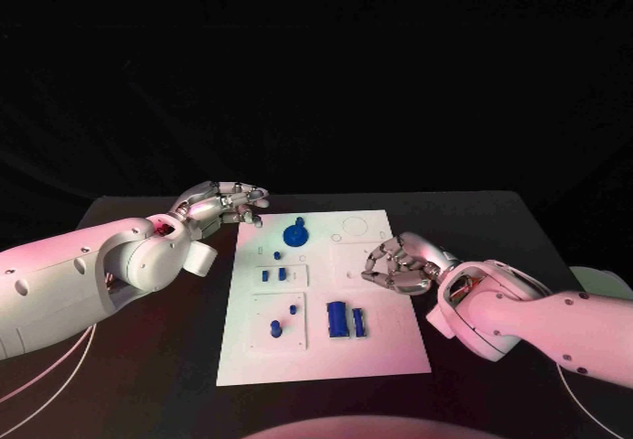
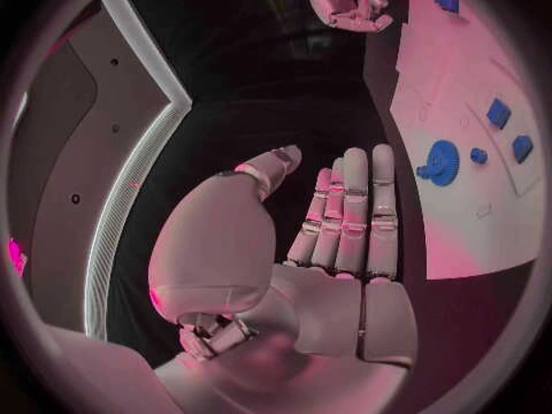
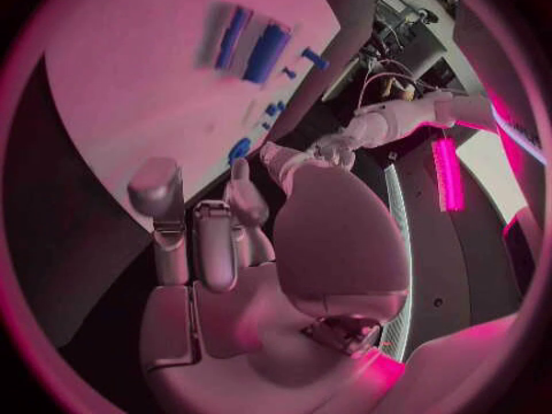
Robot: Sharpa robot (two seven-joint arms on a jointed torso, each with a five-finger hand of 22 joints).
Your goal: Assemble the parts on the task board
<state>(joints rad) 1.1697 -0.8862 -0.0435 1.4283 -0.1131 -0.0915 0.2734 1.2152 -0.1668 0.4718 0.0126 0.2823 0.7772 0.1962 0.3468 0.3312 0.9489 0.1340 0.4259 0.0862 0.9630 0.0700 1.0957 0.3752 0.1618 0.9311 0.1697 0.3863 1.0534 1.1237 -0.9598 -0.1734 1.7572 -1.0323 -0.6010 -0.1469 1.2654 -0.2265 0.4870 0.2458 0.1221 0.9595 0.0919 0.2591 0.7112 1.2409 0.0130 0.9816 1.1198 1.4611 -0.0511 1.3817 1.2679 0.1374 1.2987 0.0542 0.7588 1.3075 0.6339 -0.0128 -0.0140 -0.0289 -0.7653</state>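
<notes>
Head view shows you the left hand point(image 1: 224, 203) empty, fingers apart, at the task board's point(image 1: 396, 352) far left corner; right hand point(image 1: 400, 265) clenched, empty, at its right edge.

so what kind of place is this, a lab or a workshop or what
Probably a robotics lab or demo bench: a black table against a dark backdrop, a white task board carrying small blue parts, and two robot hands, left hand and right hand, beside it.

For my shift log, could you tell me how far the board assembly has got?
Several blue parts already sit on the task board, including a blue gear. Neither the left hand nor the right hand holds anything. What remains cannot be told.
</notes>
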